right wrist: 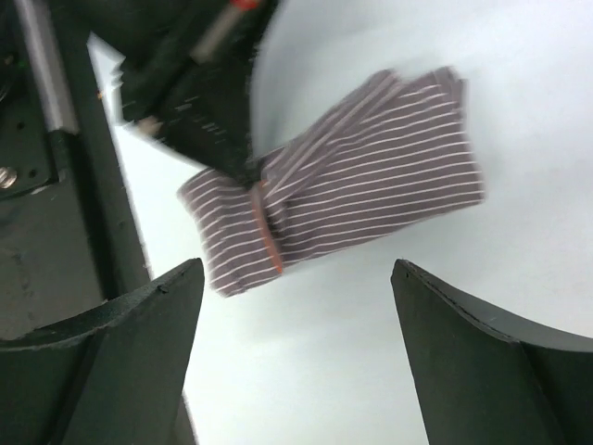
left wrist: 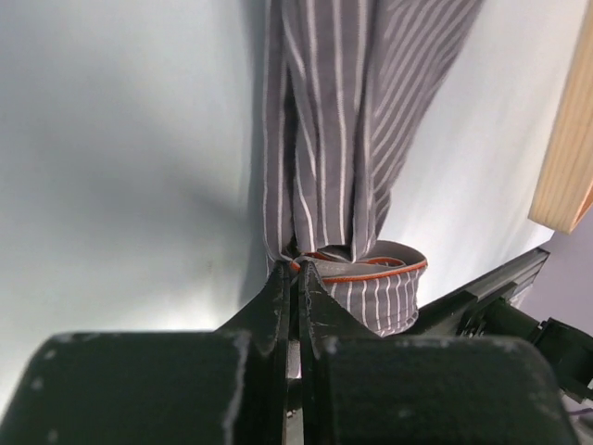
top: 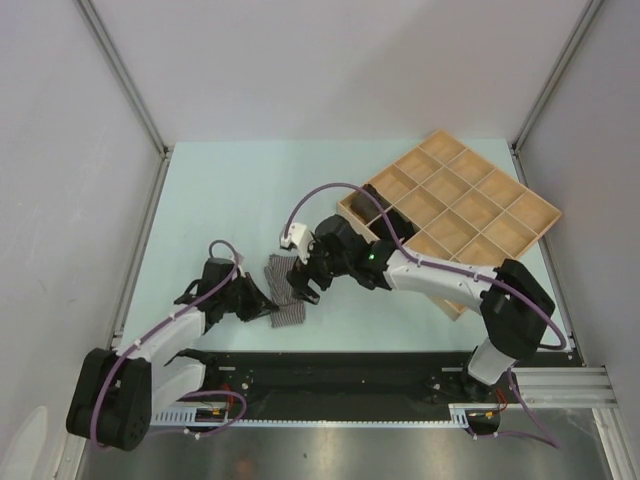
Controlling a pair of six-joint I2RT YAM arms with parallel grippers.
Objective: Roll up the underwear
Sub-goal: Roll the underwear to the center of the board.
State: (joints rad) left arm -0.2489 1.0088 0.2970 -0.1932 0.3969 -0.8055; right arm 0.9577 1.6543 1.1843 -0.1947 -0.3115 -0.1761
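Observation:
A grey striped underwear (top: pixel 285 298) with a thin orange edge lies folded on the pale table. In the left wrist view the underwear (left wrist: pixel 343 111) stretches away from me, and its orange-edged band (left wrist: pixel 371 274) curls at my fingertips. My left gripper (left wrist: pixel 296 269) is shut on the cloth at that band. In the top view the left gripper (top: pixel 266 308) meets the cloth's near-left side. My right gripper (top: pixel 304 286) hovers open over the cloth's right side. From its wrist the underwear (right wrist: pixel 352 199) lies just beyond the wide-apart fingers (right wrist: pixel 167 315), with nothing between them.
A compartmented wooden tray (top: pixel 470 215) lies at the right, and its corner (left wrist: pixel 565 167) shows in the left wrist view. Its near-left compartments (top: pixel 362 206) look dark inside. The black base rail (top: pixel 330 375) runs along the near edge.

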